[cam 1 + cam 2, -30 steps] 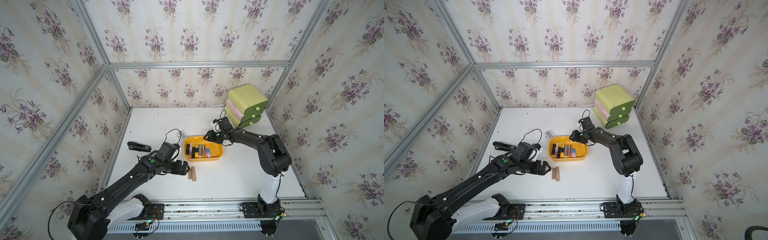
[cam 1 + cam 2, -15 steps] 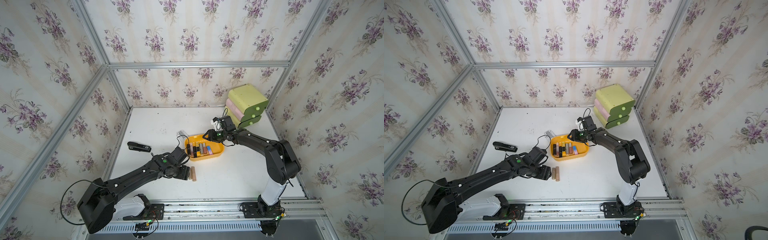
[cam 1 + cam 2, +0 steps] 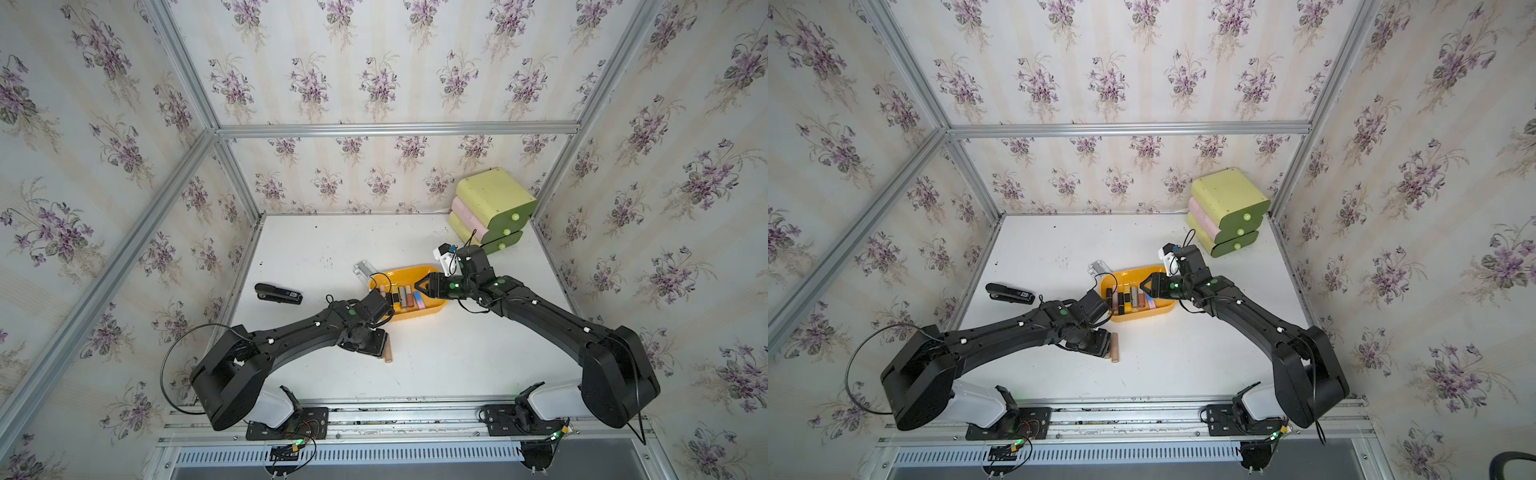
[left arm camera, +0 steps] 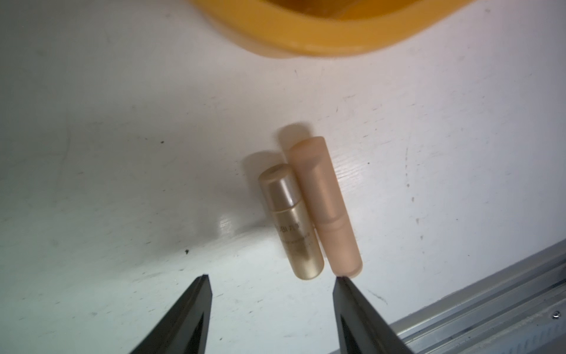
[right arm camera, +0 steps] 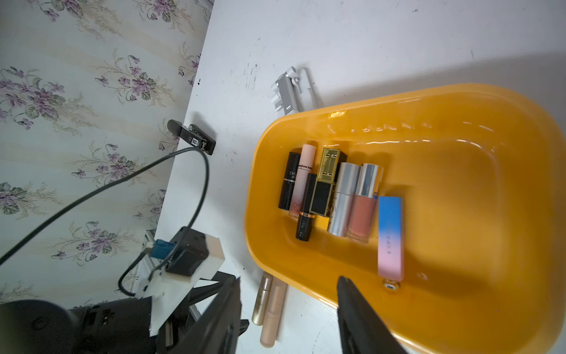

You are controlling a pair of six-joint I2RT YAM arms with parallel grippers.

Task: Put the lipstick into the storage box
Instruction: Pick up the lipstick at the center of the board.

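We see a white table (image 3: 436, 374). A stack of little drawers (image 3: 492, 205), green and pink, sits in the far corner. A black stapler (image 3: 277, 293) lies near a wall (image 3: 199, 249) with purple flowers. A small grey and white case (image 3: 363, 268) lies flat.

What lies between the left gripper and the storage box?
Left wrist view: a gold lipstick and a peach lipstick side by side just ahead of the left gripper, then bare table up to the storage box.

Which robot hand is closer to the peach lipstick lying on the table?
Left. The left gripper sits right at one end of the peach lipstick, jaws open. The right gripper hovers over the storage box, farther from it.
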